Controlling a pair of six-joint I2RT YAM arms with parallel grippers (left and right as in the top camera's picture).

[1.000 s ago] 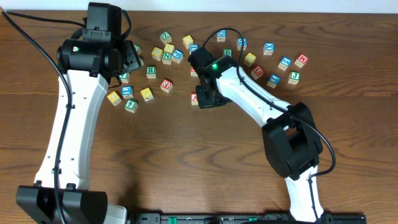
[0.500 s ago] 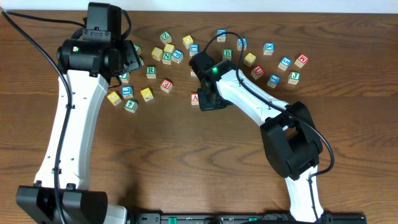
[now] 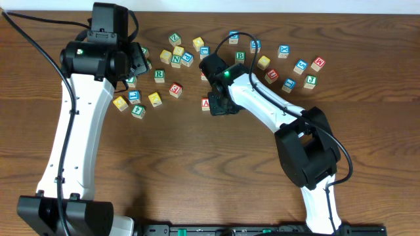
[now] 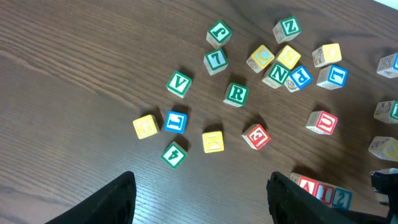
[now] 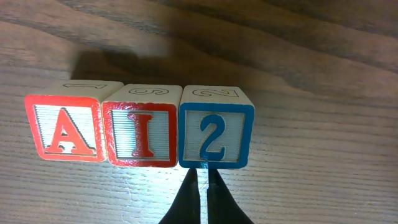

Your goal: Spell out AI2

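Three wooden cubes stand side by side in a row: the red A (image 5: 64, 129), the red I (image 5: 142, 134) and the blue 2 (image 5: 214, 134), their sides touching. My right gripper (image 5: 202, 177) is shut and holds nothing, its tips right at the near lower edge of the 2 cube. From overhead, only the A cube (image 3: 206, 103) of the row shows, beside the right gripper (image 3: 220, 105). The left wrist view catches the row (image 4: 322, 190) at its lower right. My left gripper (image 4: 202, 190) hangs open above scattered loose cubes, far left of the row.
Several loose letter cubes lie scattered over the far half of the table, such as a green R (image 3: 159, 75), a red cube (image 3: 175, 89) and a yellow cube (image 3: 154, 99). More cubes sit at the far right, near a red W (image 3: 317, 63).
My right wrist came down slightly a second ago, then held still. The three cubes and the left arm have not moved.
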